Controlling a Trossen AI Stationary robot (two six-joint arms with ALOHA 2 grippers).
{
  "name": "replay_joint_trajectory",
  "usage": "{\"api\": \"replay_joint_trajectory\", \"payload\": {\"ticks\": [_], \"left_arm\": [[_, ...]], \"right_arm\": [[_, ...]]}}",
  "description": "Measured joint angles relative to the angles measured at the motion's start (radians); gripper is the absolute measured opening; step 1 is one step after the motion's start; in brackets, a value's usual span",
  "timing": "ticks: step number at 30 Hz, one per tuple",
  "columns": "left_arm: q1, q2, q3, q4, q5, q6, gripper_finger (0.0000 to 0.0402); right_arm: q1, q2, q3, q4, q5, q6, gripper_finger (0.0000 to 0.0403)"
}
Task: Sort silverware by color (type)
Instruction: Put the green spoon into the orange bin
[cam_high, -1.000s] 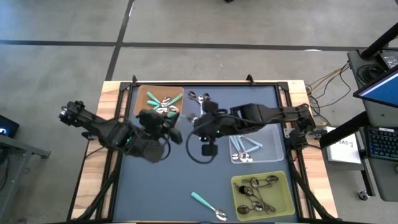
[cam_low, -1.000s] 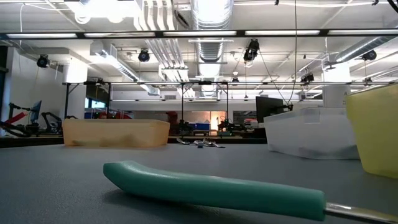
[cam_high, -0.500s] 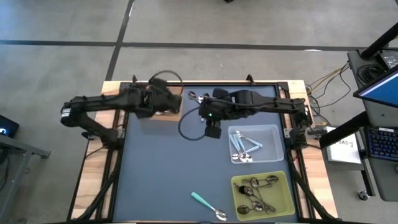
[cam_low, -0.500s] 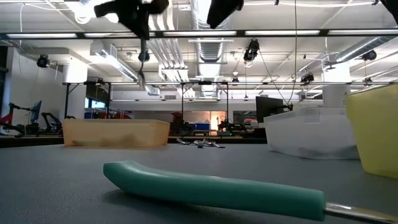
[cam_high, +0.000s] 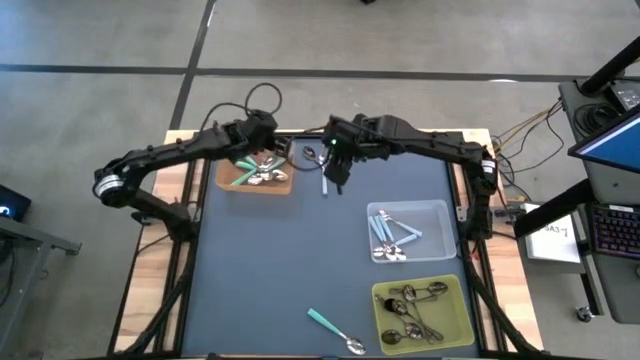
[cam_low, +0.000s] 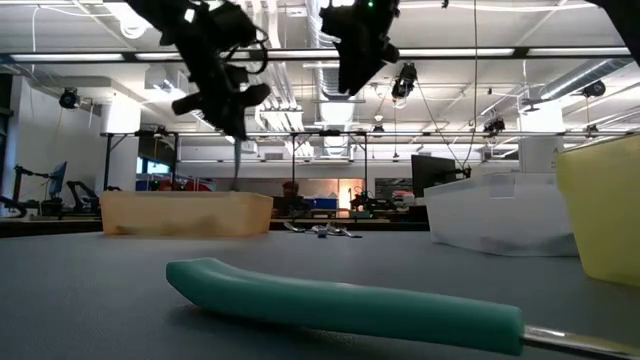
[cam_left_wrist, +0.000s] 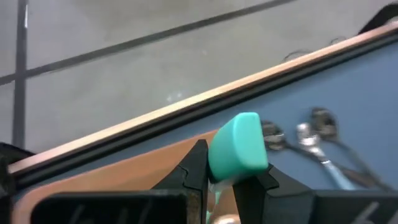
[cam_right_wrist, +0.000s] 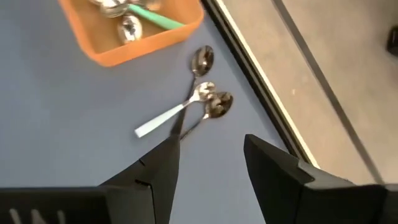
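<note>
My left pincer (cam_left_wrist: 221, 177) pinches a teal-handled spoon (cam_left_wrist: 236, 146) above the orange bin (cam_high: 254, 172) at eleven o'clock, which holds teal spoons. My right pincer (cam_right_wrist: 208, 155) hangs spread over three loose spoons (cam_right_wrist: 202, 93) at twelve. The clear bin (cam_high: 408, 230) holds light-blue spoons, the yellow bin (cam_high: 420, 308) metal ones. One teal spoon (cam_high: 335, 331) lies at six.

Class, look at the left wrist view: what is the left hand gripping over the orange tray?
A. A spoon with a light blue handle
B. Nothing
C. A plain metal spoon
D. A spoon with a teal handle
D: the left hand is shut on a teal spoon handle, with the orange tray just beyond it.
</note>
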Motion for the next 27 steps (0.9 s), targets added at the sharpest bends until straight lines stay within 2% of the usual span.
{"api": "replay_joint_trajectory", "payload": {"ticks": [5, 8, 14, 18, 27], "left_arm": [[0.098, -0.001, -0.025, 0.003, 0.143, 0.096, 0.0029], [0.139, -0.001, -0.027, 0.002, 0.195, 0.116, 0.0031], [0.158, -0.003, -0.028, 0.003, 0.284, 0.212, 0.0059], [0.159, -0.011, -0.028, 0.004, 0.323, 0.216, 0.0032], [0.181, -0.095, -0.041, -0.039, 0.328, 0.185, 0.0031]], "right_arm": [[-0.038, 0.0, -0.026, 0.044, -0.002, 0.048, 0.0171], [-0.053, 0.0, -0.055, 0.099, -0.002, 0.084, 0.0171], [-0.059, 0.0, -0.144, 0.203, -0.005, 0.143, 0.0171], [-0.061, 0.001, -0.207, 0.208, -0.006, 0.189, 0.0171], [-0.062, 0.001, -0.323, 0.207, -0.006, 0.213, 0.0171]]}}
